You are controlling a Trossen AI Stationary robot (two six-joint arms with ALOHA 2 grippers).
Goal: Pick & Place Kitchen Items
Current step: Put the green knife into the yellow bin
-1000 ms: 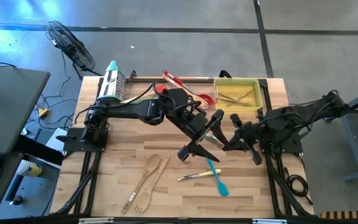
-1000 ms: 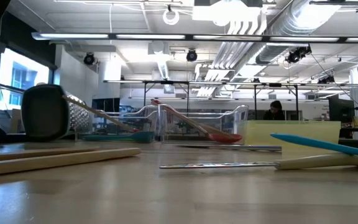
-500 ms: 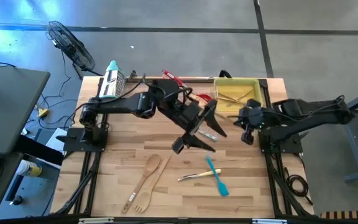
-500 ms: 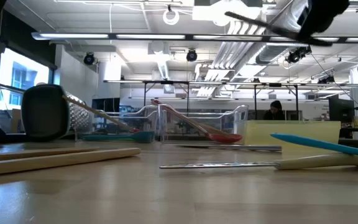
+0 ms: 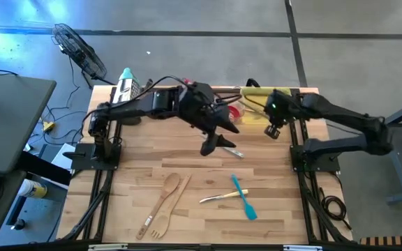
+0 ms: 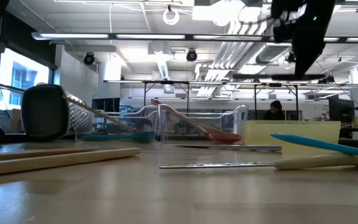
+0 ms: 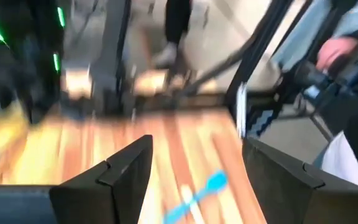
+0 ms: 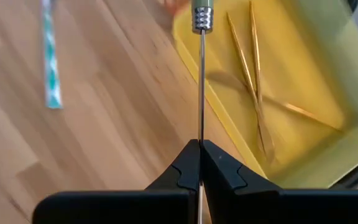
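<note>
R gripper (image 8: pixel 200 149) clamps thin metal knife (image 8: pixel 201 81) — blade pointing fwd, over yellow tray (image 8: pixel 291 74) edge.

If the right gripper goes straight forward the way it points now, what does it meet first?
Probably the yellow tray. The right gripper is shut on a thin metal utensil whose far end lies over the tray's near wall, so the tray comes first; how high it hangs is unclear.

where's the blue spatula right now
In the high view the blue spatula lies on the table's near right part, crossing a pale-handled knife, with the wooden spoon to its left.
</note>
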